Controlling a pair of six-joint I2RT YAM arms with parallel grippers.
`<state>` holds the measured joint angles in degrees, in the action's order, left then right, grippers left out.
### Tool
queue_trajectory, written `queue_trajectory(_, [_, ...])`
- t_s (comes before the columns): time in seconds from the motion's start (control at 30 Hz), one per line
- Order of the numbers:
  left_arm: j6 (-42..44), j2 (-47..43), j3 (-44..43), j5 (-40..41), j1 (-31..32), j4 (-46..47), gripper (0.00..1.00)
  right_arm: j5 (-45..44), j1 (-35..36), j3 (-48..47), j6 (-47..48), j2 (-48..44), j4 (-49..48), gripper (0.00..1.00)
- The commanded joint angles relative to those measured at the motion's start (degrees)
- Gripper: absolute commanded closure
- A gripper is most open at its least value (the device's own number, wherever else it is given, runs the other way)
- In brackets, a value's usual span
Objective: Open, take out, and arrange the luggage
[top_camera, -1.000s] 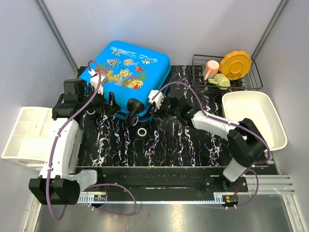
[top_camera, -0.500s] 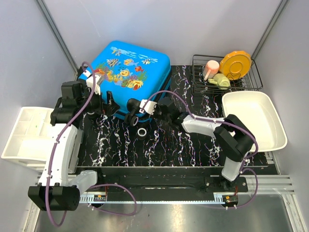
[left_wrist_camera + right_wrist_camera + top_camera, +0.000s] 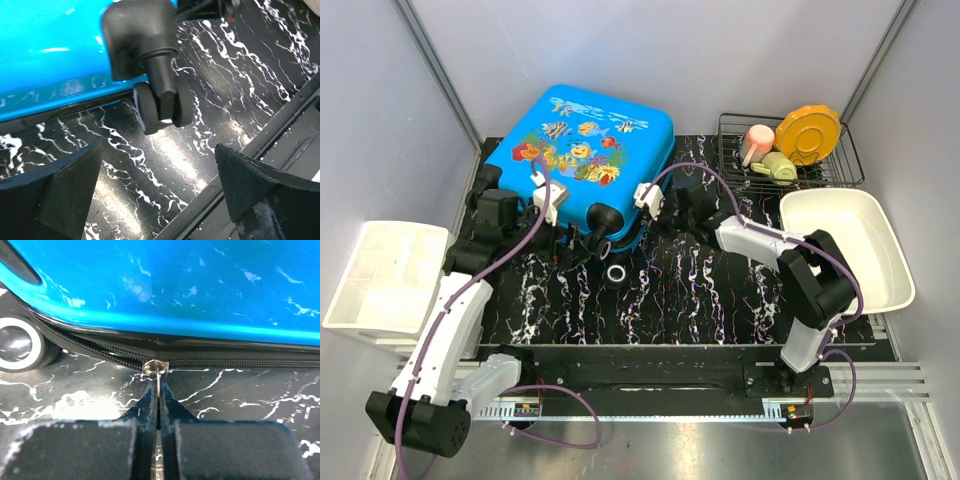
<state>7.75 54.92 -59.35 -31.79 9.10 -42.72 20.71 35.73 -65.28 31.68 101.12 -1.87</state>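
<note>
Luggage (image 3: 585,160), partly unzipped, laid flat on the worktop (image 3: 700,290) at far left: zipper pull (image 3: 156,366) is pinched by the closed right claw (image 3: 158,392), seemingly for unzipping; left claw (image 3: 157,165) is held wide open beside a wheel (image 3: 162,107), gripping nothing.

luggage (image 3: 590,150): glossy hard plastic | zip pull (image 3: 155,366): shiny metal | table (image 3: 700,300): glossy, marbled blk

The black, white-veined surface (image 3: 700,290) carries a blue suitcase (image 3: 585,150) at its far left corner, one wheel (image 3: 162,107) touching the top. A wire rack (image 3: 790,184) stands at the far right corner. A white tub (image 3: 895,260) sits along the right edge and a white bin (image 3: 380,280) at the left edge.
</note>
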Motion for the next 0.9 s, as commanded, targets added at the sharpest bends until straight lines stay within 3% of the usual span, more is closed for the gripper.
queue_trajectory(0.0, [0.8,1.5,0.0,3.4,3.7,4.6,0.01,11.0,-3.3,-5.6,-6.4,-0.6,0.6,1.0])
queue_trajectory(0.27, [-2.7,7.7,-2.5,7.4,11.5,6.0,0.01,13.3,-3.5,-7.0,-11.3,0.5,0.6,1.0])
queue_trajectory(0.53, [-9.1,12.5,-2.1,17.6,16.4,9.8,0.01,11.8,-3.4,-6.8,-14.2,0.1,0.0,1.0])
queue_trajectory(0.63, [-8.8,14.4,-2.8,18.6,17.2,9.9,0.21,11.1,-3.4,-6.4,-14.7,0.0,-0.2,1.0])
queue_trajectory(0.67, [-8.1,15.0,-3.2,18.7,17.2,9.2,0.4,10.5,-3.4,-6.4,-14.8,0.0,-0.2,1.0])
queue_trajectory(0.7, [-6.6,15.2,-3.3,18.9,17.1,6.9,0.51,10.2,-3.4,-6.2,-14.6,-0.3,-0.2,1.0])
queue_trajectory(0.8, [-2.7,15.2,-3.1,16.2,16.0,1.0,0.77,8.6,-3.4,-5.8,-14.6,-1.0,-0.2,1.0])
queue_trajectory(0.87, [-0.7,13.9,-1.9,14.3,14.1,-0.9,0.88,7.2,-3.4,-5.4,-14.6,-1.6,-0.2,1.0])
